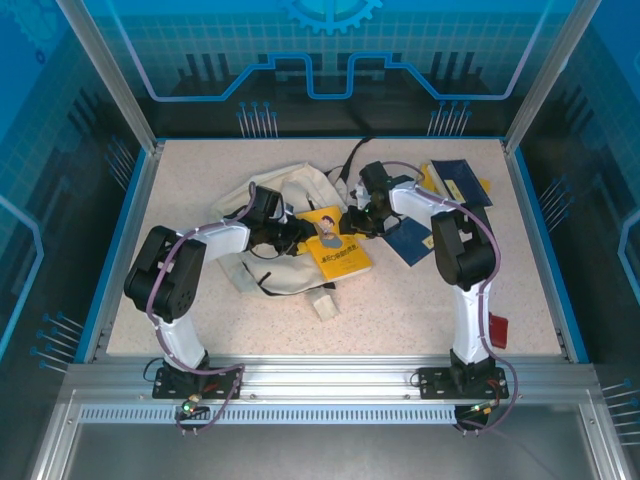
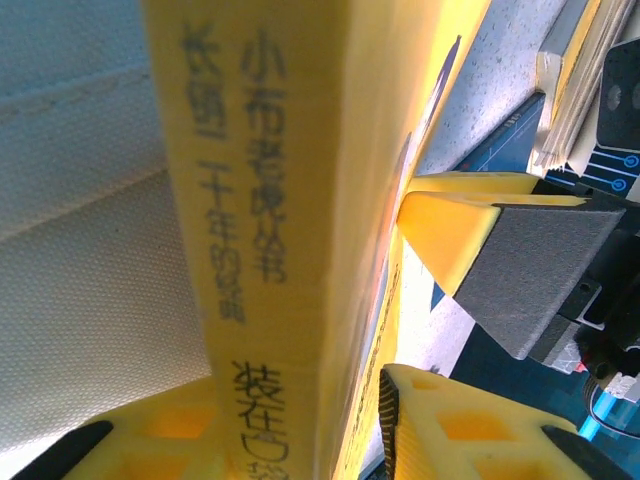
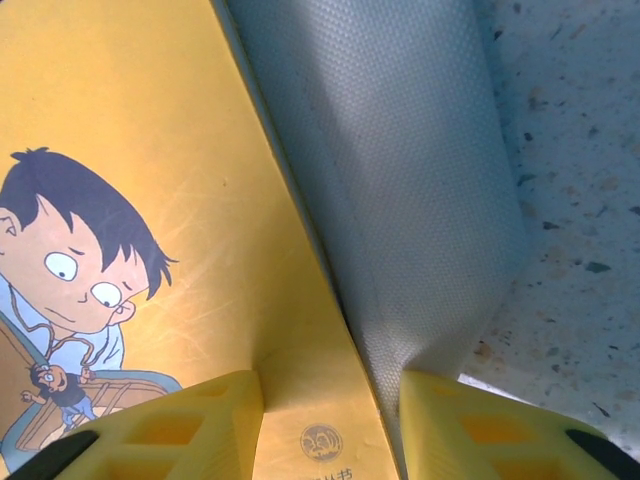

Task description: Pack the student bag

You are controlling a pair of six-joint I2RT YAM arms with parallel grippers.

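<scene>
Yellow book [image 1: 338,250], lying partly on the cream bag [image 1: 285,190] in the middle of the table [image 1: 420,300], has the left gripper [image 1: 297,237] closing around its spine and the right gripper [image 1: 352,224] at its opposite edge; next likely calls for a joint lift into the bag's opening.

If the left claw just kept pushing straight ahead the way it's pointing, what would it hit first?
The yellow book: its spine stands right between the fingers of the left gripper, directly ahead. Past the book, the right gripper faces it from the other side, though how far behind is hard to judge.
</scene>
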